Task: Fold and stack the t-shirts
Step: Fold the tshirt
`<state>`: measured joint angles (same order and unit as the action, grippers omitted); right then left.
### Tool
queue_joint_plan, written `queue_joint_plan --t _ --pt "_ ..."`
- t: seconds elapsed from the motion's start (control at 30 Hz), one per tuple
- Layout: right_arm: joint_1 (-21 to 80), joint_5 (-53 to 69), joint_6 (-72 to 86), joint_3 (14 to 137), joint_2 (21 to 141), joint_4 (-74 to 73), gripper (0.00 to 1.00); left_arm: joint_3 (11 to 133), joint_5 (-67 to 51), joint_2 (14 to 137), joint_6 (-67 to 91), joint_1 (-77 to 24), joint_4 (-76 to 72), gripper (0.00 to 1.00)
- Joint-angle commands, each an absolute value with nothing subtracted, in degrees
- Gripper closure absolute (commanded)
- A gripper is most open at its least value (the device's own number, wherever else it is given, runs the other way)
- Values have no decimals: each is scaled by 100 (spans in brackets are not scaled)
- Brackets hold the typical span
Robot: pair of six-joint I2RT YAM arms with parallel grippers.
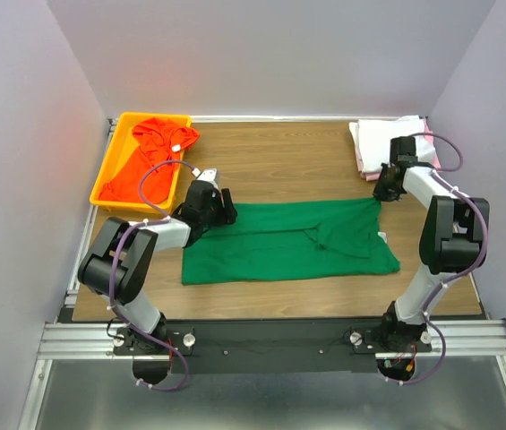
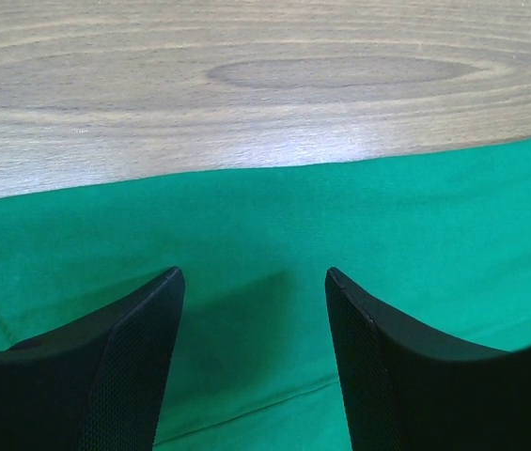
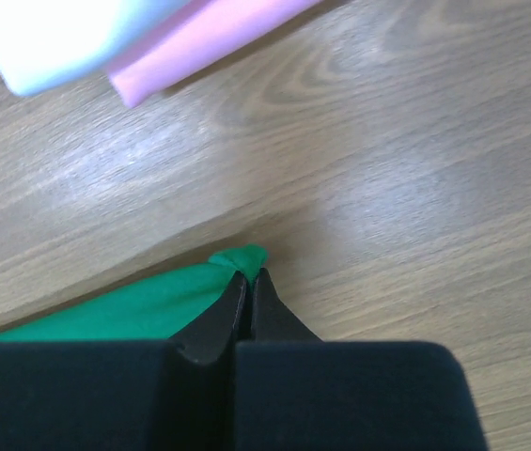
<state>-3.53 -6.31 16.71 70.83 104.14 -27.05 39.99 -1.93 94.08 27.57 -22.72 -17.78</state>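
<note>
Green shirt [image 1: 288, 242] is lying spread flat on the table [image 1: 270, 152], its long side running from one claw to the other. Right claw [image 3: 248, 282] is pinching the shirt's far right corner: the jaws are standing together, a small nub of green cloth is bunching just past the tips, and bare wood is showing ahead of and beside them. This hold is probably serving to tug that corner to the right along the table. Left claw [image 2: 253, 274] is hovering with jaws apart over the far left part of the same shirt. Cloth is lying under and between both fingers, and the shirt's far edge is running just ahead of the tips; whether the fingers are touching the cloth cannot be told. It is likely lining up to take the matching corner so that both ends travel together. White shirt [image 3: 58, 38] and pink shirt [image 3: 209, 47] are lying folded ahead of the right claw, apart from its tips, apparently forming the stack. Orange shirt [image 1: 150, 157] is lying crumpled in the tray [image 1: 109, 175] beyond the left claw, apparently awaiting folding.
</note>
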Motion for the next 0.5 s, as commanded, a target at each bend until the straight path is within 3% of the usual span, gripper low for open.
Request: queue_joint_plan --t 0.0,0.47 --pt "-641 -265 1801 7128 10196 -2663 100 3823 -70 9343 2733 -2224 -1705 30" --pt "-984 184 2022 7005 9783 -2549 98 3753 121 9053 2856 -2224 -1609 30"
